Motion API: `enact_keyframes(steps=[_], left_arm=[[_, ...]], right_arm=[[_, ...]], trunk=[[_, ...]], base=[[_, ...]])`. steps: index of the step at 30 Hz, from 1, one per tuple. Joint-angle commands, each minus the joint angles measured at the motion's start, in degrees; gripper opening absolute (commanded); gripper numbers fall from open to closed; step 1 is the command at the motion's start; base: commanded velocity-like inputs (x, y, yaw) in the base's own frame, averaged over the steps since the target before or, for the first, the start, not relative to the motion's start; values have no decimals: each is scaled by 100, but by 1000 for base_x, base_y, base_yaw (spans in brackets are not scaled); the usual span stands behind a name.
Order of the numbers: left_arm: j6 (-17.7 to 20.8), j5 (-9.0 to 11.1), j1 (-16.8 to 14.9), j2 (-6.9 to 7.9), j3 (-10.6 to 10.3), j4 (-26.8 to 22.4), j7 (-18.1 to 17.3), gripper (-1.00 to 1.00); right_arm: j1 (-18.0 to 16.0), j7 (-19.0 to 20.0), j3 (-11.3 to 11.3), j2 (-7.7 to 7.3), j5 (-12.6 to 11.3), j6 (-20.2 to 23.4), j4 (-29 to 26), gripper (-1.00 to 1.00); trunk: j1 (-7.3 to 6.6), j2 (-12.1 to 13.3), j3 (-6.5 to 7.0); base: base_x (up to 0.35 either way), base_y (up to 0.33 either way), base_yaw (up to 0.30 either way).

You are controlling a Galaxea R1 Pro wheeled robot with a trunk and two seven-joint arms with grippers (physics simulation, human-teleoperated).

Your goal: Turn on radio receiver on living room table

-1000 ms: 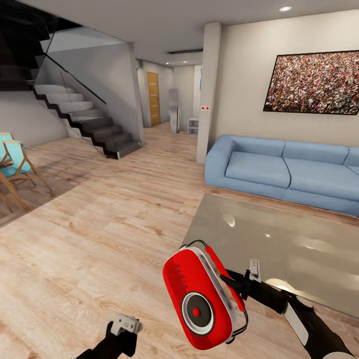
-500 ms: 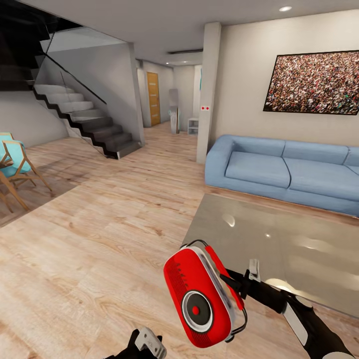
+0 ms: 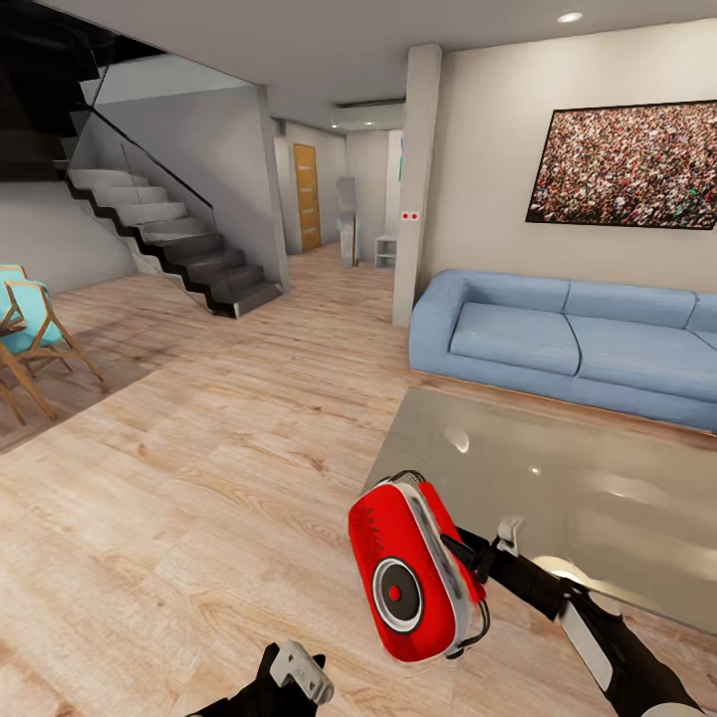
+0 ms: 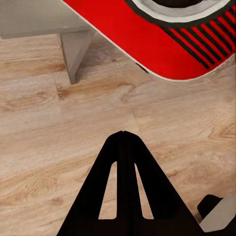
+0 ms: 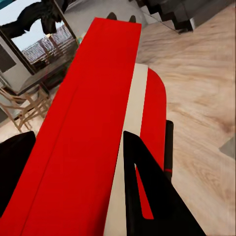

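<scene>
The red radio receiver with its round dark dial hangs in the air over the floor, just off the near left corner of the glossy grey table. My right gripper is shut on the radio's edge from the right. In the right wrist view the red and white body fills the gap between the dark fingers. My left gripper is low, below and left of the radio, with its fingers closed together and empty. The radio's face shows ahead of it, apart from the tips.
A blue sofa stands behind the table under a wall picture. Stairs rise at the left back, and wooden chairs stand at the far left. A pillar stands beside the sofa. Wooden floor lies to the left.
The radio has shifted a little right and turned more edge-on in my right gripper. My left gripper has moved right along the bottom, closer under the radio.
</scene>
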Motion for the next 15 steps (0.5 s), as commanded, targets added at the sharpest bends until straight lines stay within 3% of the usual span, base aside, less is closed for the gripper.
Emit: enact_keyframes(steps=[1, 3, 8, 11, 15], left_arm=[[1, 0, 0, -1, -1, -3, 3, -100], [2, 3, 0, -8, -1, -7, 7, -100], [-6, 8, 0, -30, -1, 0, 22, -100], [-7, 7, 0, -120, 1, -41, 22, -100], [-1, -7, 0, -208, 67, -588, 26, -100]], right_arm=[[-1, -111, 5, 7, 10, -62, -9, -100], [-1, -383, 29, 56, 18, -122, -4, -100], [-1, -498, 35, 151, 115, -147, 15, -100], [-1, -532, 33, 200, 229, -151, 17, -100], [-1, -603, 27, 216, 268, -152, 19, -100]], trunk=[[0, 0, 1], [0, 0, 1], [0, 0, 1], [0, 0, 1], [0, 0, 1]], base=[[0, 0, 0], [0, 0, 0], [0, 0, 0], [0, 0, 0], [0, 0, 0]])
